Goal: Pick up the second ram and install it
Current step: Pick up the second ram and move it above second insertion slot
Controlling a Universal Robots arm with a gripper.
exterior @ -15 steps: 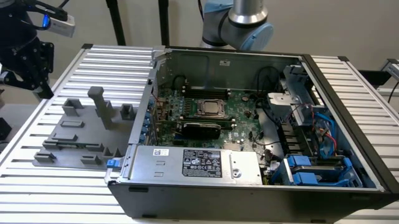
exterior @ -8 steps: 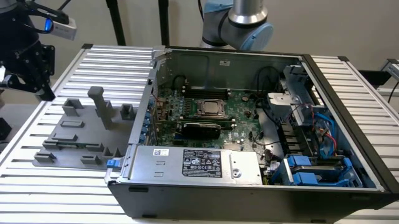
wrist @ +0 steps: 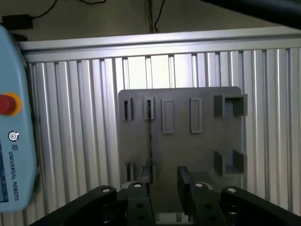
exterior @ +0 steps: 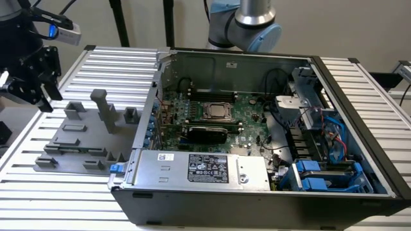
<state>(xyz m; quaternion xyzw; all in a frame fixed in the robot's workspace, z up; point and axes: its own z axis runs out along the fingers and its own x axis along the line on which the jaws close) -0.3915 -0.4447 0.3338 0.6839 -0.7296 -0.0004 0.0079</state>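
Black jaws hang parted and empty over a grey plastic holder plate [wrist: 188, 150] on the ribbed aluminium surface [wrist: 70, 141]. The second ram [wrist: 149, 136] — a thin stick, edge-up in the plate — aligns with one jaw; it wants centring first.

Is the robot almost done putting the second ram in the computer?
No, nothing looks done yet. The gripper hangs open over the grey holder, holding nothing. A thin stick, likely the ram, stands edge-on in the holder. Picking it up and fitting it into the motherboard are both left.
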